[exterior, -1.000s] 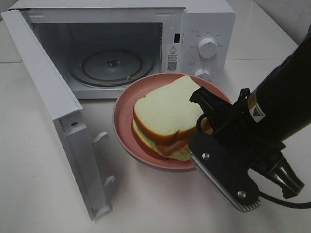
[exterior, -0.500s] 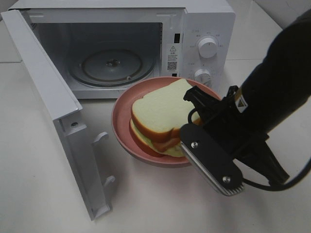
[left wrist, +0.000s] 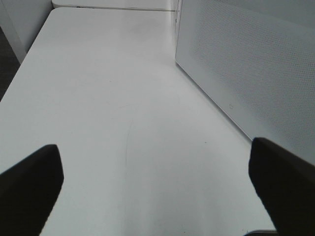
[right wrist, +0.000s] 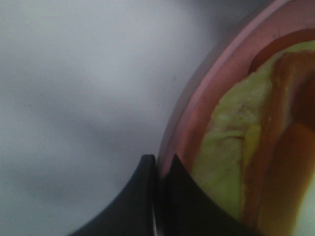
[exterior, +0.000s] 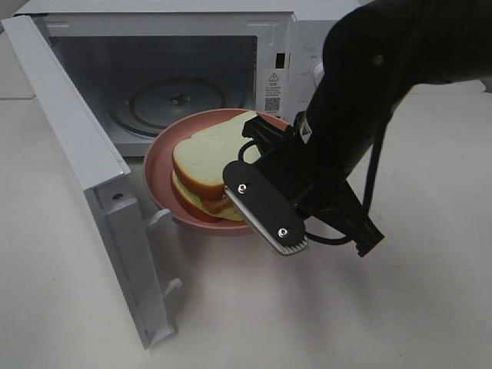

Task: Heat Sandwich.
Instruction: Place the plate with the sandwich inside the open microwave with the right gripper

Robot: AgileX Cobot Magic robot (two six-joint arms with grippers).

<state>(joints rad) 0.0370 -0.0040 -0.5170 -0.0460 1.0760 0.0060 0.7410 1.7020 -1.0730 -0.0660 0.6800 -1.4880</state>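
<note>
The sandwich (exterior: 206,156), white bread with a tan crust and green and pink filling, lies on a round pink plate (exterior: 157,167) just in front of the open microwave (exterior: 323,46). My right gripper (exterior: 244,201) is shut on the plate's near right rim, and its arm hides that side of the plate. The right wrist view shows the gripper (right wrist: 156,172) pinching the plate rim (right wrist: 184,128) with the sandwich filling (right wrist: 231,147) right beside it. In the left wrist view, my left gripper (left wrist: 157,196) is open above bare table with nothing between its fingers.
The microwave door (exterior: 77,146) stands swung open on the left, its lower edge reaching toward the table front. A glass turntable (exterior: 177,104) sits inside the cavity. The microwave's perforated door runs beside the left gripper. The right arm covers the control knobs.
The right gripper has carried the plate and sandwich left and back, from in front of the control panel to the mouth of the microwave cavity. The left gripper has stayed open.
</note>
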